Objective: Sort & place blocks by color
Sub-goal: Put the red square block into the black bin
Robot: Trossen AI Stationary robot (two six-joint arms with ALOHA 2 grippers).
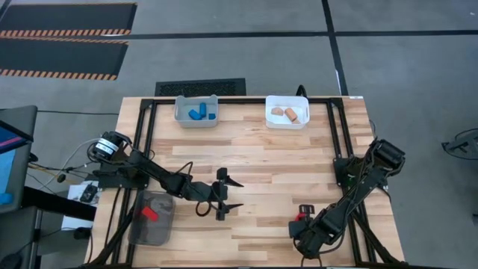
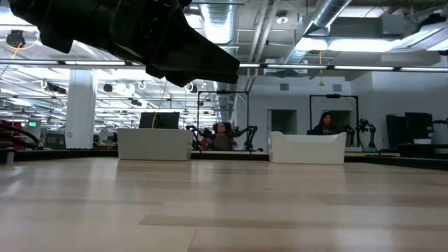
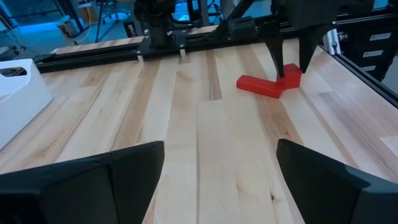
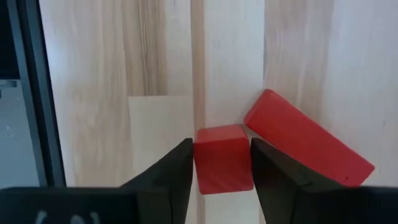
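The small red wooden cube [image 4: 222, 158] sits on the light wooden tabletop [image 1: 261, 161] near the front right edge, and it lies right between the two dark fingers [image 4: 280, 171] of my right pincer [image 4: 221, 165]. Both fingers stand against its sides, so I am closed on it, narrow, with the cube resting on the wood. Touching one corner of the cube is a longer flat red wooden block [image 4: 308, 146], lying at an angle to it. From my left wrist both pieces show across the table, the cube [image 3: 290, 77] under my right fingers and the long block [image 3: 259, 86] beside it.

My left pincer [image 1: 226, 194] hovers over the middle of the table, well apart from the red pieces, its fingers spread wide and holding nothing.

At the front left corner a dark mesh bin [image 1: 151, 224] holds one red piece [image 1: 149, 213]. Along the far edge stand two more bins: a grey bin [image 1: 196, 119] with blue wooden pieces [image 1: 199, 113] inside, and a white bin [image 1: 287, 119] with plain tan wooden pieces [image 1: 285, 113] inside. In the low view those two bins show as pale boxes at the far edge of the table, and people sit in the room beyond.
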